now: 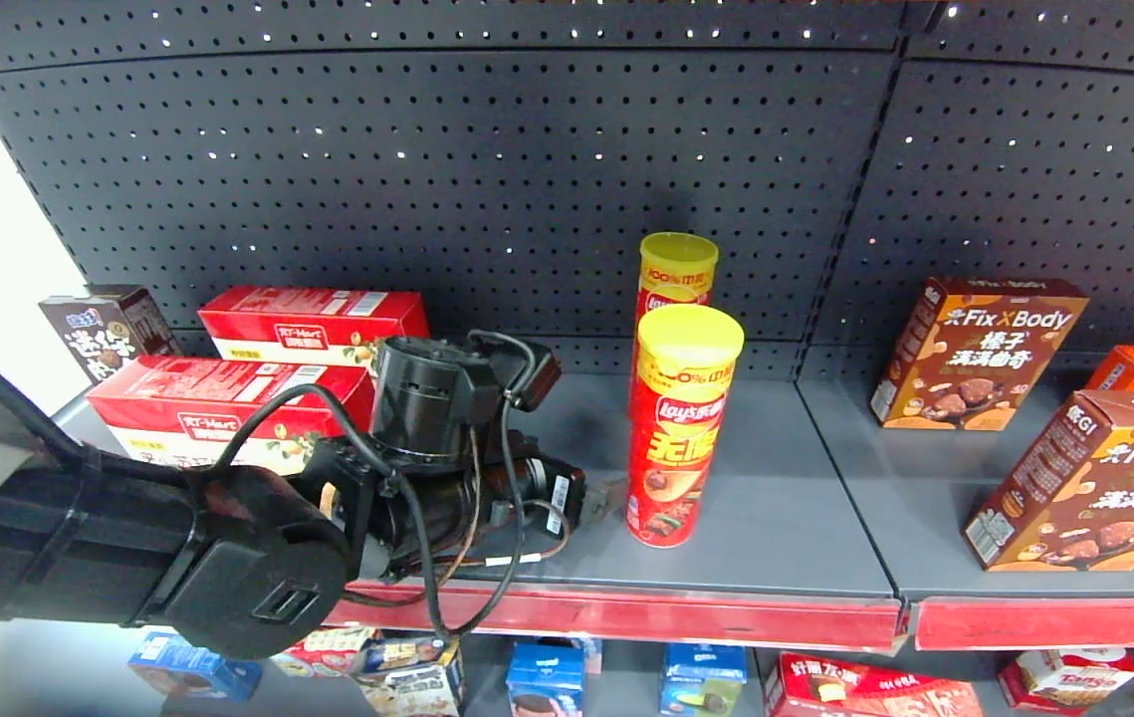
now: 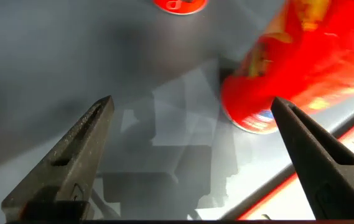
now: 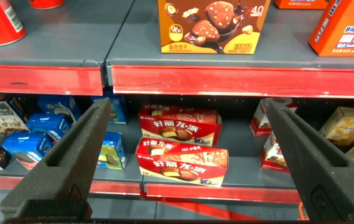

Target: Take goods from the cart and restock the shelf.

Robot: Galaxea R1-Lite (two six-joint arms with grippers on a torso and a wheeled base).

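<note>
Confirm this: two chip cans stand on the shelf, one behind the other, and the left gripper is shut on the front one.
Wrong on the grip: the left gripper is open, not shut on the front can, as the left wrist view shows. The rear can stands behind it on the shelf.

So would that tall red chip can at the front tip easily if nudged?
Probably: the chip can is tall and narrow on a small base. Toppled, its round body would likely roll along the flat shelf.

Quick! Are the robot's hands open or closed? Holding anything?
Left hand: open, holding nothing, next to the front chip can.
Right hand: open, holding nothing.
</note>
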